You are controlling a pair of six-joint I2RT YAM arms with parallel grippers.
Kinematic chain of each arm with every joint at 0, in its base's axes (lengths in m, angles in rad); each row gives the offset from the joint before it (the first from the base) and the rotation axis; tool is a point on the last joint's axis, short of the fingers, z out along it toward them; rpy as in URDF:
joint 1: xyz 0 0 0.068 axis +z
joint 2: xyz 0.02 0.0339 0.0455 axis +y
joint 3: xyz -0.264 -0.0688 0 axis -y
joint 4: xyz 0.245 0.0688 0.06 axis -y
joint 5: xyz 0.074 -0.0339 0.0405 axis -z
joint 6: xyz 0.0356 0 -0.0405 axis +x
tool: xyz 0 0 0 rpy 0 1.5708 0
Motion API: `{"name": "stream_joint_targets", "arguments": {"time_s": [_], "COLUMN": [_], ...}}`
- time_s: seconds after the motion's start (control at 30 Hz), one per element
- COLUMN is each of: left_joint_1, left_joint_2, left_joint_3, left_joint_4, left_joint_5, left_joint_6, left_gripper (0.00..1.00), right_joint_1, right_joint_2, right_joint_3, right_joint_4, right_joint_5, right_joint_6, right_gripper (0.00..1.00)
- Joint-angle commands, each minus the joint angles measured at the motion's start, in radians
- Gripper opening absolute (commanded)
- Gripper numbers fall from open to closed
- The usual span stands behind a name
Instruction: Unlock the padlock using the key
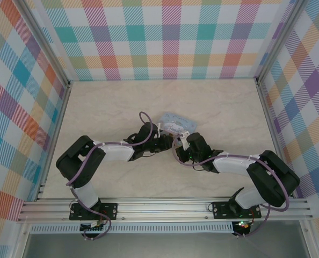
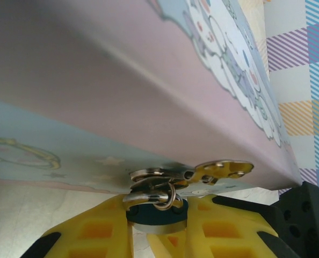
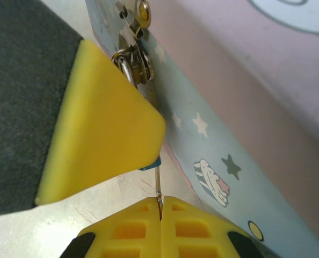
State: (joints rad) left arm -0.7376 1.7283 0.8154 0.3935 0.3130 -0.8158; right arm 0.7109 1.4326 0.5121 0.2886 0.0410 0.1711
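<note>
At the bottom of the right wrist view, the right gripper [image 3: 160,208] pinches the key [image 3: 158,185] tight. The key is thin and looks slick, so it may twist; it is best held by its head. Low in the left wrist view, the left gripper [image 2: 157,224] squeezes the padlock [image 2: 143,215], which hangs from the clasp [image 2: 218,171] of the tin [image 2: 149,80]. The padlock looks small, hard and light. Farther off, the table [image 1: 106,107] is smooth and pale, with checked walls [image 1: 170,37] around it.
</note>
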Motion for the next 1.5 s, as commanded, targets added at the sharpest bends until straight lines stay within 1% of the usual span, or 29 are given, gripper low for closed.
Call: {"name": "stream_joint_targets", "arguments": {"time_s": [0.0,0.33,0.6,0.77,1.17,1.47], "left_joint_1": [-0.014,-0.014,-0.014,-0.014,-0.014,-0.014], "left_joint_2": [-0.045,-0.032,-0.038,-0.036,-0.032,-0.03], "left_joint_3": [0.004,0.009,0.006,0.008,0.01,0.008], "left_joint_4": [0.023,0.025,0.025,0.025,0.027,0.025], "left_joint_5": [0.011,0.013,0.008,0.009,0.009,0.012], "left_joint_6": [-0.01,-0.014,-0.013,-0.014,-0.013,-0.013], "left_gripper": [0.15,0.15,0.15,0.15,0.15,0.15], "right_joint_1": [-0.014,-0.022,-0.022,-0.022,-0.022,-0.023], "right_joint_2": [-0.003,-0.026,-0.032,-0.035,-0.039,-0.059], "right_joint_3": [0.023,0.019,-0.023,-0.039,-0.018,-0.009], "right_joint_4": [0.038,0.061,0.026,0.015,0.027,0.04], "right_joint_5": [-0.013,-0.07,-0.053,-0.062,-0.106,-0.09], "right_joint_6": [0.005,0.0,-0.004,0.002,-0.002,-0.002], "right_gripper": [0.0,0.0,0.0,0.0,0.0,0.0]}}
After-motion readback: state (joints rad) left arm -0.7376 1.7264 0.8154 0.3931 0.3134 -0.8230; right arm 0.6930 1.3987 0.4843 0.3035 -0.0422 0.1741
